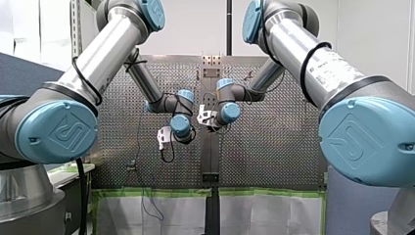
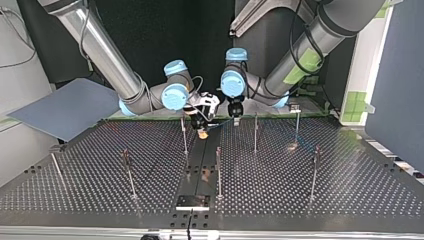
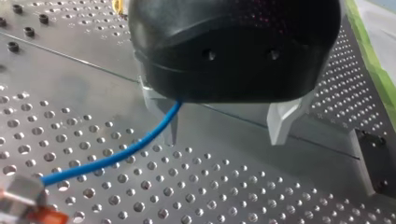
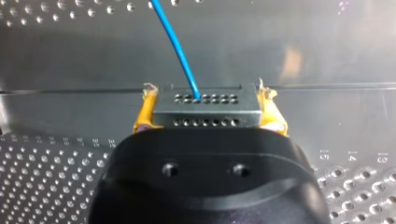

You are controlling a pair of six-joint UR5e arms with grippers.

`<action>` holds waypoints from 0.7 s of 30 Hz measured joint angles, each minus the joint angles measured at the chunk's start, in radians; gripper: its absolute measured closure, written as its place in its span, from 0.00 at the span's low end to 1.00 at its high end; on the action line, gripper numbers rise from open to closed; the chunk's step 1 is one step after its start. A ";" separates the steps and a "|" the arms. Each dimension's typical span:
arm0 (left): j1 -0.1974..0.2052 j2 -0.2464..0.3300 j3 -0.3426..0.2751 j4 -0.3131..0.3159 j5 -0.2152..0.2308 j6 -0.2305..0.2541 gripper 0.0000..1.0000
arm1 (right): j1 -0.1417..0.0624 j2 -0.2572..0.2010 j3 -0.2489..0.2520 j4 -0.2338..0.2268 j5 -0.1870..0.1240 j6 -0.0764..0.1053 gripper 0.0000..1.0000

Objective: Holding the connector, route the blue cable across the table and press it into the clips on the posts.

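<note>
Here my right gripper (image 4: 208, 105) is clamped on the grey metal connector (image 4: 205, 122), a small box with two rows of round holes, with its yellow pads (image 4: 144, 114) pressed against the box's two ends. The thin blue cable (image 4: 180, 51) leaves the row of holes farther from that gripper and runs ahead of it over the perforated metal tabletop (image 4: 42, 186) until the right wrist view cuts it off. In the left wrist view my left gripper (image 3: 226, 135) stands wide, its two metal fingers (image 3: 282, 123) well apart and gripping nothing; the black housing hides their upper parts. The cable comes out from under that housing just beside one finger, on the inner side, and I cannot tell whether it touches that finger. From there it slopes away to the side of the gripper and ends at the connector, which is blurred and cut off by the view's edge, with a bit of orange-yellow pad next to it. In the top view the two grippers hang close together, low over the tabletop, with a short stretch of cable between them. Thin upright metal posts (image 2: 255, 132) stand ahead of and to either side of both grippers, apart from the cable. Any clips on them are too small to make out. In the front view the wrists partly cover both grippers, and the connector and the cable near it are hidden there.
</note>
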 joint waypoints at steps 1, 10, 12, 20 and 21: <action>-0.001 0.000 0.000 0.001 -0.002 0.000 0.25 | 0.000 0.000 0.000 0.000 0.000 0.000 1.00; -0.010 0.001 0.003 0.042 -0.006 -0.020 0.90 | -0.001 0.000 0.000 -0.004 0.000 0.000 1.00; -0.013 0.002 0.005 0.051 -0.010 -0.029 0.97 | -0.001 0.000 0.000 -0.008 -0.002 0.000 1.00; -0.020 0.013 0.007 0.065 -0.063 -0.051 1.00 | -0.001 0.000 -0.001 -0.019 -0.018 -0.001 1.00; -0.021 0.018 0.007 0.060 -0.073 -0.059 1.00 | -0.001 0.000 -0.001 -0.019 -0.019 -0.001 1.00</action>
